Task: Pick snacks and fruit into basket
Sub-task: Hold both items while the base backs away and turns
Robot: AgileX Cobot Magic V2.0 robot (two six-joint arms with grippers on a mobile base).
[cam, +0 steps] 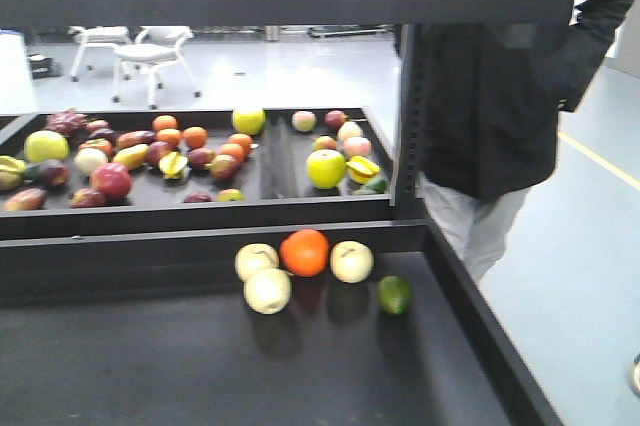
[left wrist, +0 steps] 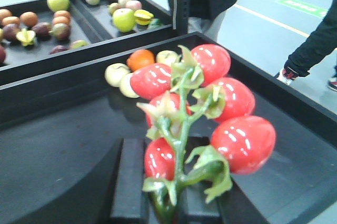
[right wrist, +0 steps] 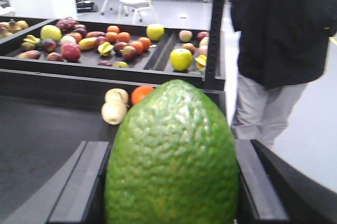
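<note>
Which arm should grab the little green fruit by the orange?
Right, probably: the little green fruit lies rightmost of the loose pile. But both jaws are full, right on a big green fruit, left on a tomato bunch.

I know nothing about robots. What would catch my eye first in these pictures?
A huge bumpy green avocado fills the right wrist view, clamped in the right gripper. In the left wrist view, the left gripper holds a glossy red tomato vine by its stem. From the front, a bright orange sits among pale fruits on the near black tray.
</note>
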